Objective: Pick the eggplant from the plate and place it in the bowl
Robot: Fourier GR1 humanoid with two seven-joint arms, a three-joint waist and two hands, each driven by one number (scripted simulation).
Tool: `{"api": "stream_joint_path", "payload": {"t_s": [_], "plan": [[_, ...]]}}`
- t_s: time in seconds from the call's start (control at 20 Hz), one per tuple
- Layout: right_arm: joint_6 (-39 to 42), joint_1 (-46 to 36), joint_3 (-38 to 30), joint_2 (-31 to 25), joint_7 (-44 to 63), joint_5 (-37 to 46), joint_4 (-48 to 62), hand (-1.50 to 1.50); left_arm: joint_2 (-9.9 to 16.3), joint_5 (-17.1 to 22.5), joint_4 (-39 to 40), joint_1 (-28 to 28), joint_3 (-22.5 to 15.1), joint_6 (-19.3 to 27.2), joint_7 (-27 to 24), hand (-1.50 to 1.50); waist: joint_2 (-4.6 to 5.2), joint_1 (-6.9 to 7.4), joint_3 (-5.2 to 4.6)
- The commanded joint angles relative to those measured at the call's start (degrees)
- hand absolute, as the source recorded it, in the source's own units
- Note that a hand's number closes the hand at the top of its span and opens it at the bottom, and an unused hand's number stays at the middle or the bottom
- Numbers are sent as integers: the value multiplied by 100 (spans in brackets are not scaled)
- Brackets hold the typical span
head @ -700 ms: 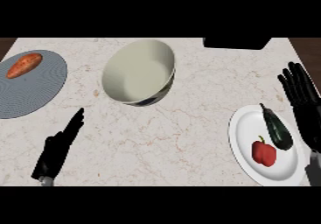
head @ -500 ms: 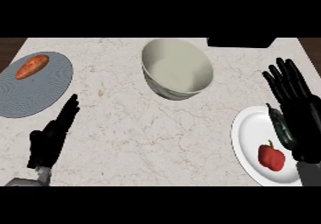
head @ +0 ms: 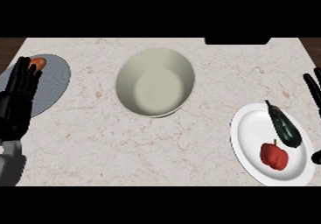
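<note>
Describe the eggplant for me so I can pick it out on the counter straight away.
Find the white plate at the counter's right side, below and right of the large cream bowl. Two things lie on it: the eggplant is the long, dark, glossy one along the plate's upper right part, with its thin stem toward the bowl's side. Its neighbour, a red pepper, is short, squat and bright.

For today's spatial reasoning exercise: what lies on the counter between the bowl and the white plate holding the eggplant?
In the head view, only bare marble counter separates the bowl from the white plate carrying the eggplant.
</note>
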Motion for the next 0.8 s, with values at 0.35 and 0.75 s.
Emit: {"api": "stream_joint_path", "payload": {"t_s": [0.35, 0.75], "plan": [[1909, -20, -1174, -2001, -322, 571, 1701, -150, 183, 280, 422, -285, 500, -440, -182, 0, 40, 28, 6], [3773, -267, -987, -3565, -610, 1721, 2458, -150, -59, 109, 480, -359, 309, -315, -267, 0, 67, 119, 20]]}}
